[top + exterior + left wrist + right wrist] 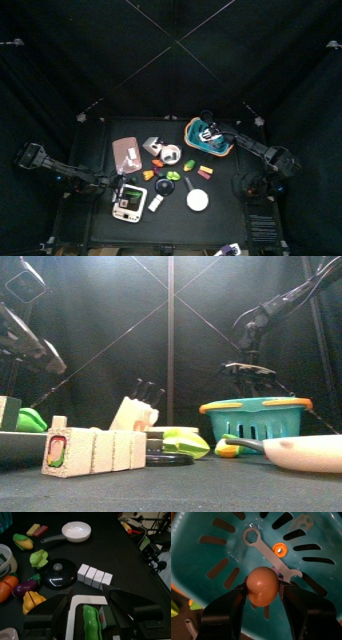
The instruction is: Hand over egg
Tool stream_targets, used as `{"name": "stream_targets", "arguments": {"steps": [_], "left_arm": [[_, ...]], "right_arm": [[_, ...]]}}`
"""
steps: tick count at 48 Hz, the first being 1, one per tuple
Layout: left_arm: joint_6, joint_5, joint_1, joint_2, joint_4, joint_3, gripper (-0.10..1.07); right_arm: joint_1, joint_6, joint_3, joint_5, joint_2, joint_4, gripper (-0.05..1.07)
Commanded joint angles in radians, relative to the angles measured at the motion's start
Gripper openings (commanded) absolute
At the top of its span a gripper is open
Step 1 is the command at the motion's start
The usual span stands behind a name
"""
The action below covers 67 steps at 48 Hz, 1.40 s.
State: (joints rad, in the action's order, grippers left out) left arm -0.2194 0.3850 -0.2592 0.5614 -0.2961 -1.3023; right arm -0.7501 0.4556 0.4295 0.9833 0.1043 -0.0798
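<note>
The egg (262,588), a smooth brown oval, sits between the two jaws of my right gripper (264,585), which are shut against its sides. It is inside the teal basket (208,542), well above the basket floor and a silver wrench (271,556). In the top view the right gripper (214,133) is over the basket (201,140) at the table's back right. In the front view the egg is hidden. My left gripper (87,607) is open, low over the white-and-green gadget (89,619) at the table's front left (130,201).
A white pan (198,200) lies at the front middle. A row of white blocks (95,576), a black lid (59,573) and several small toy foods (174,160) fill the table's middle. A pink board (127,150) lies at the back left.
</note>
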Motion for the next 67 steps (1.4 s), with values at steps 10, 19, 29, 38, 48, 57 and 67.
{"name": "stream_targets", "arguments": {"steps": [10,19,29,38,48,57,67], "left_arm": [[-0.002,0.072,0.064,-0.069,0.035,0.077,0.87],[-0.005,0.127,0.124,-0.130,0.055,0.137,0.87],[-0.005,0.236,0.155,-0.199,0.061,0.176,0.87],[-0.006,0.314,0.172,-0.288,0.067,0.218,0.87],[-0.006,0.356,0.201,-0.414,0.103,0.298,0.87],[-0.006,0.403,0.219,-0.528,0.101,0.391,0.88],[-0.009,0.445,0.229,-0.614,0.106,0.449,0.88]], "right_arm": [[0.120,-0.003,0.032,-0.031,0.130,-0.034,0.72],[0.193,0.006,0.061,-0.037,0.195,-0.035,0.72],[0.287,0.012,0.130,-0.132,0.295,0.011,0.72],[0.318,0.002,0.218,-0.276,0.391,0.121,0.72],[0.376,0.002,0.342,-0.462,0.492,0.115,0.72],[0.385,0.028,0.437,-0.632,0.525,0.183,0.72],[0.459,0.015,0.492,-0.721,0.522,0.186,0.72]]}}
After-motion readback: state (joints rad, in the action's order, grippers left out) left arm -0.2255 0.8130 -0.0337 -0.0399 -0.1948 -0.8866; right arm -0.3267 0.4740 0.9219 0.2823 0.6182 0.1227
